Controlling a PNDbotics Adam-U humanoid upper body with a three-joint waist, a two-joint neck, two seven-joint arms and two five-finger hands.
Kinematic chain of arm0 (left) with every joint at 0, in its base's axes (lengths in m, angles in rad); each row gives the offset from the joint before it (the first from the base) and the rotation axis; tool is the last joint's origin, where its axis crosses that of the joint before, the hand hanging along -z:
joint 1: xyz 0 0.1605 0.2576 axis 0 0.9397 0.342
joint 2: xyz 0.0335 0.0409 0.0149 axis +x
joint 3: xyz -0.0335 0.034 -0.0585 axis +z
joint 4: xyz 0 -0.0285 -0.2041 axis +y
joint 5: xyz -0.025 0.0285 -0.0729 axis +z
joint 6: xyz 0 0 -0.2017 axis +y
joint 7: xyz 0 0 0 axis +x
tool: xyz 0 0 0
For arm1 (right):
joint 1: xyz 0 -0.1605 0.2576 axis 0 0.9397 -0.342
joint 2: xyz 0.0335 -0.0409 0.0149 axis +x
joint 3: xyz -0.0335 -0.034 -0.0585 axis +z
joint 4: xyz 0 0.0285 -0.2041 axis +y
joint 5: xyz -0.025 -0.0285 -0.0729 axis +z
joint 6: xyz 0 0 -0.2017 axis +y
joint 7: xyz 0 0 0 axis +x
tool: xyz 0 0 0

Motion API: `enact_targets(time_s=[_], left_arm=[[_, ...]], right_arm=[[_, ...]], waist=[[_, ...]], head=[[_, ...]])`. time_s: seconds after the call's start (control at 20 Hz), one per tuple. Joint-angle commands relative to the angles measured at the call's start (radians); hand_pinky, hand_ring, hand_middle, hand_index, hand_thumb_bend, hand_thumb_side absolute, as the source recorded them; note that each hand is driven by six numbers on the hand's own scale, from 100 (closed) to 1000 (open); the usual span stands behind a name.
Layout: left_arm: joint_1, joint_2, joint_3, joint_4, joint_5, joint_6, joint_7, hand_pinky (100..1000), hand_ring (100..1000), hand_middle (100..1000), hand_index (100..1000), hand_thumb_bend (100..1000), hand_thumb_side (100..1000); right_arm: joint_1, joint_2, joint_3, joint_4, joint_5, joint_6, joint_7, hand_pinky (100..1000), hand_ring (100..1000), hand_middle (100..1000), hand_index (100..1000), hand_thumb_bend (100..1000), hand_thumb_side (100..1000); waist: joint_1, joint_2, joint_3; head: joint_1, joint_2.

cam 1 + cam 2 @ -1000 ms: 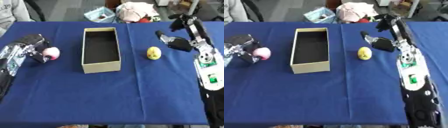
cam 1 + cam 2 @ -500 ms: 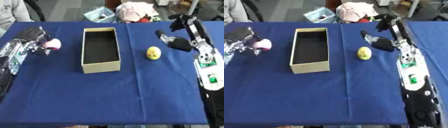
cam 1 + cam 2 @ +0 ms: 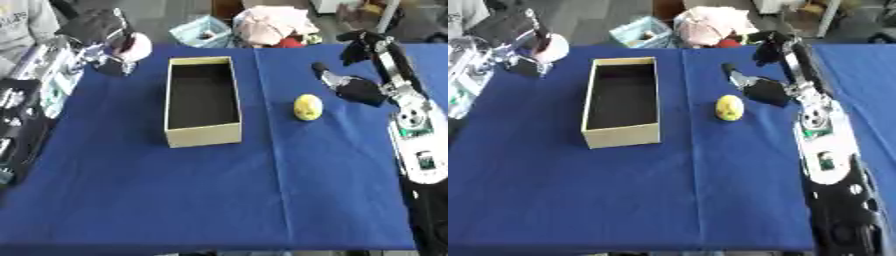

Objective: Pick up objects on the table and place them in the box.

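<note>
My left hand point(image 3: 98, 31) is raised at the far left, above the table's back edge, with its fingers curled round a pink and white round object point(image 3: 133, 46). An open cardboard box point(image 3: 202, 99), long and with a dark inside, stands in the middle of the blue table point(image 3: 219, 195). A yellow lemon-like object point(image 3: 307, 107) lies on the cloth to the right of the box. My right hand point(image 3: 348, 88) hovers just right of and behind the yellow object, its fingers relaxed and holding nothing.
Beyond the table's far edge sit a light blue basket point(image 3: 202, 31) and a heap of pale cloth point(image 3: 273, 23). A person in a grey top point(image 3: 22, 22) is at the upper left corner. My right forearm point(image 3: 415, 131) runs along the table's right side.
My left hand has lifted the pink and white object off the cloth and carried it up and toward the back. The right hand and yellow object have stayed put.
</note>
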Motion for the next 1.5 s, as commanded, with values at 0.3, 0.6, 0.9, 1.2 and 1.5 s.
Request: enact_targets(time_s=[0.3,0.6,0.9,1.2,1.5], left_arm=[[-0.028,-0.058,-0.067,0.027,-0.041,-0.082,-0.058,408,238,237,369,196,100],[-0.009,-0.074,-0.085,0.071,-0.043,-0.114,-0.096,447,317,312,442,328,100],[0.015,-0.059,-0.102,0.063,-0.015,-0.131,-0.129,615,542,538,674,715,256],[0.041,-0.018,-0.085,-0.011,0.038,-0.11,-0.134,648,582,585,718,900,371],[0.086,0.036,-0.038,-0.183,0.134,-0.05,-0.091,630,551,575,718,995,441]], right_arm=[[-0.013,-0.001,0.005,-0.013,-0.001,-0.004,0.002,680,566,522,788,431,445],[-0.013,0.0,0.005,-0.014,0.001,-0.003,0.003,681,566,522,788,431,446],[-0.014,-0.002,0.002,-0.013,0.004,-0.002,0.003,681,566,522,788,428,448],[-0.026,-0.005,0.0,-0.002,0.014,0.001,0.003,682,568,524,790,440,446],[-0.084,-0.009,0.007,0.054,0.05,0.003,0.008,687,577,533,796,459,467]], waist=[[0.004,-0.018,-0.013],[0.007,-0.019,-0.015],[0.007,-0.017,-0.011],[0.007,-0.017,-0.003],[0.005,-0.017,0.008]], head=[[0.006,0.006],[0.007,0.006],[0.004,0.006],[-0.001,0.006],[-0.012,0.006]])
